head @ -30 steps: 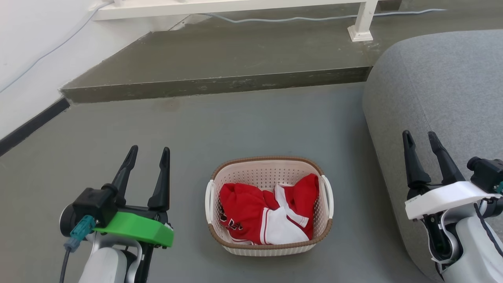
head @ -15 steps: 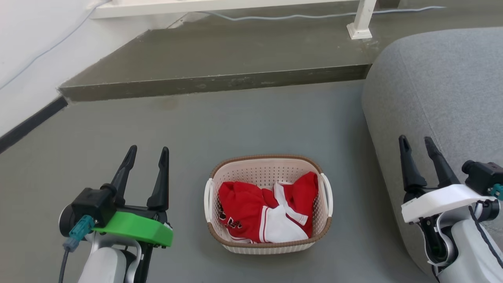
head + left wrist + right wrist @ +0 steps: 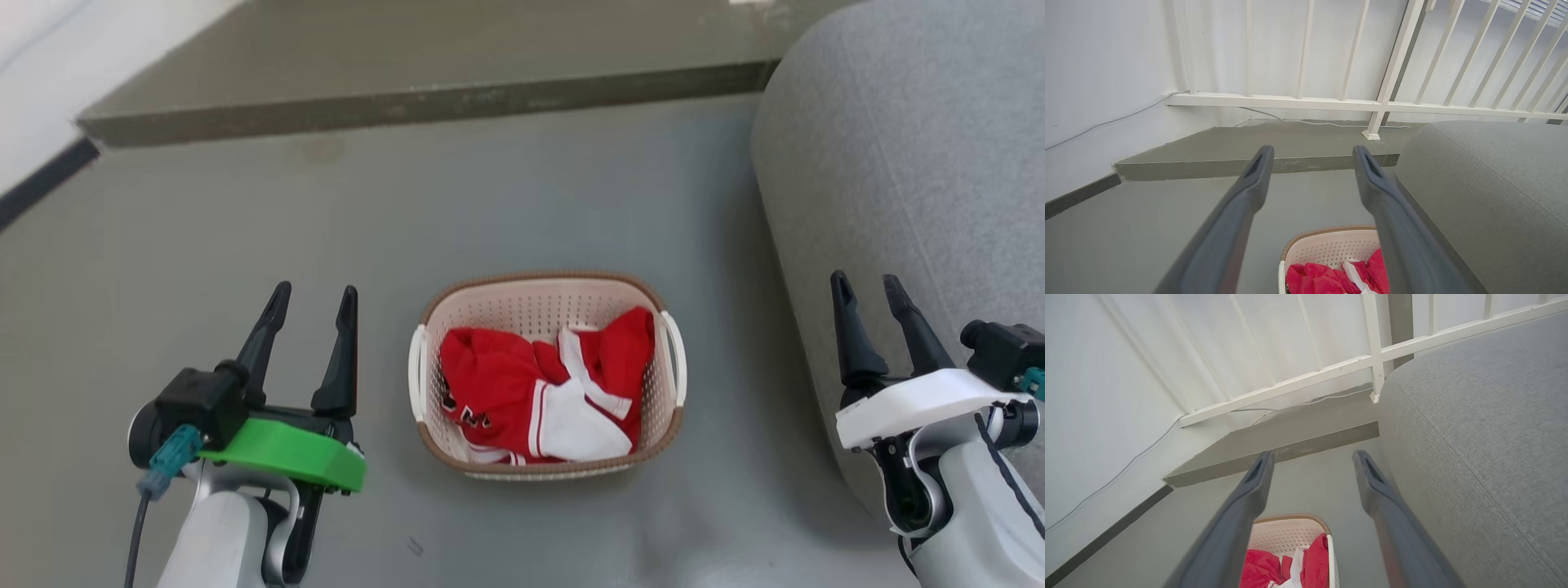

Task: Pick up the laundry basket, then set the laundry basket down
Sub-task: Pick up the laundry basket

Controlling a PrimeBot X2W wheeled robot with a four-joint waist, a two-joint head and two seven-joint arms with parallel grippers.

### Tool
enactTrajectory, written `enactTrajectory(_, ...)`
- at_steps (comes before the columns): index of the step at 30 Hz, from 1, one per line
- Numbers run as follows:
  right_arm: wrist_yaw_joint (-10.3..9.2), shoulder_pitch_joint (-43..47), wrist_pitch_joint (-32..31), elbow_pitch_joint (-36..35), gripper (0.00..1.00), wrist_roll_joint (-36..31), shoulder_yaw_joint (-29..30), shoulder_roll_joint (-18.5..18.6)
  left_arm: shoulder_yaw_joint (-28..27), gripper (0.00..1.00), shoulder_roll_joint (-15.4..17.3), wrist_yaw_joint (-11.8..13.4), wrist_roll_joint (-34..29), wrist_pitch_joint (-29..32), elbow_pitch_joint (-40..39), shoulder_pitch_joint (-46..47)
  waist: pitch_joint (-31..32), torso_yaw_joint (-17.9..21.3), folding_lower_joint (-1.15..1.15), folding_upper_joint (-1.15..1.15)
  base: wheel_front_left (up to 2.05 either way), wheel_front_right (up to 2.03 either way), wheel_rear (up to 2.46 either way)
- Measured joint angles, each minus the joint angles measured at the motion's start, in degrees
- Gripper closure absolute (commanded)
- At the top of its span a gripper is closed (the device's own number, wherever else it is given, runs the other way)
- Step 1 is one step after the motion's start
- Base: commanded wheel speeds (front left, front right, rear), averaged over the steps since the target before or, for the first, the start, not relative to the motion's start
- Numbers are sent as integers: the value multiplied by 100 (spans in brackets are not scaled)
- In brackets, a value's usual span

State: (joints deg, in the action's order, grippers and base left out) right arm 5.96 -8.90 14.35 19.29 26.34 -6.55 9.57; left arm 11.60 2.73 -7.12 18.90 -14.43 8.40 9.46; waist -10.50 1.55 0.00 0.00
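Observation:
The laundry basket (image 3: pixel 522 304), cream and perforated with a brown rim and white side handles, rests on the grey floor at the middle of the head view, holding red and white clothing (image 3: pixel 535 392). To its left my left gripper (image 3: pixel 313 296) stands open and empty. My right gripper (image 3: pixel 868 285) is open and empty off to the basket's right, against the grey sofa. The basket's far rim (image 3: pixel 1327 232) shows low in the left wrist view between the open fingers (image 3: pixel 1249 185). In the right wrist view the basket (image 3: pixel 1286 535) sits low, beside the left finger (image 3: pixel 1253 482).
A grey upholstered sofa (image 3: pixel 906 163) fills the right side, close to the basket and my right arm. A raised concrete step (image 3: pixel 408 98) crosses ahead, with a white railing (image 3: pixel 1331 102) and a cable behind it. A white wall with dark skirting (image 3: pixel 41 175) runs on the left.
The head camera has tilted down, so the step and basket sit higher in the picture and the railing post has left it. Both grippers stay open beside the basket.

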Motion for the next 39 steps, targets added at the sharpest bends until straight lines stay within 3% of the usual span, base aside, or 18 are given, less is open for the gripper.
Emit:
enactTrajectory(21, 57, -1249, -241, 911, 0, 190, -132, 12, 499, 0, -37, -1, 108, 1, 1247, 1317, -1495, 40, 0, 0, 0, 0, 0)
enactTrajectory(39, 67, -2613, -609, 1759, 0, 253, -315, 51, 594, 0, -93, -1, 376, 275, 2493, 2920, -2890, -45, 0, 0, 0, 0, 0)
